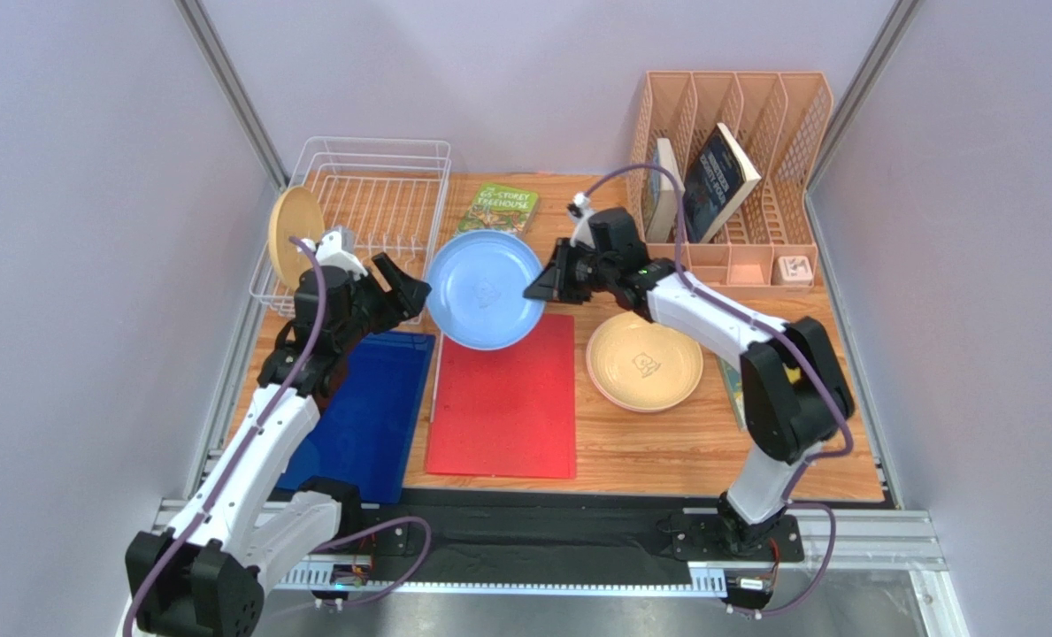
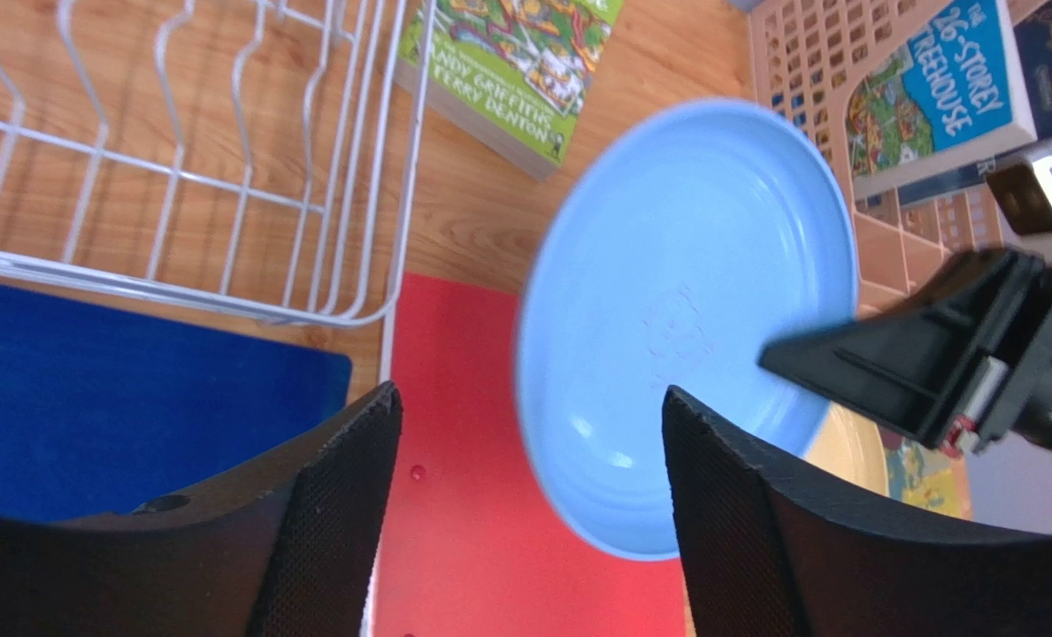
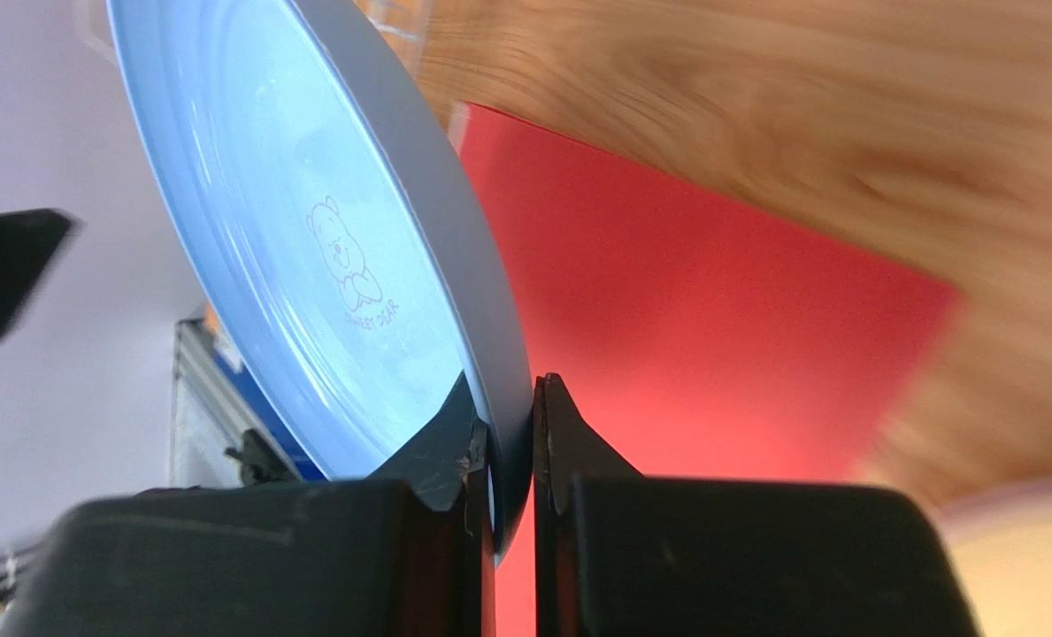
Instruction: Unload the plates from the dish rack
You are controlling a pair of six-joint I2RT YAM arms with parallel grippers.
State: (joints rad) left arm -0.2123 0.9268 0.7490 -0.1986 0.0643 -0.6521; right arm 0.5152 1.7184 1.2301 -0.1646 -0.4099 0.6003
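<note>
The right gripper point(image 3: 507, 418) has the blue plate point(image 1: 487, 288) pinched by its rim, 2 fingers clamped on either side of the edge. The plate hangs tilted in the air, over the far edge of the red mat point(image 1: 504, 398) and just right of the dish rack point(image 1: 372, 186). In the right wrist view a small bear mark shows at the plate's centre, its face turned away from the wooden table point(image 1: 651, 458).

Over to the left gripper point(image 1: 405, 289): it is spread wide and holds nothing. It sits beside the plate's left edge, near the rack's front right corner. From the left wrist view, the 2 black fingers point(image 2: 338, 518) frame the blue plate and the red mat below it, touching neither.

Inside the rack, 1 tan plate point(image 1: 296, 228) stands on edge against the left wall. Another cream plate point(image 1: 644, 361) lies flat on the table right of the red mat, under the right arm. Only these 3 plates are in view.

A blue mat point(image 1: 365, 412) lies left of the red one, under the left arm. A green book point(image 1: 498, 206) lies flat beyond the blue plate, and the peach organiser point(image 1: 730, 159) at the far right holds 2 books.
</note>
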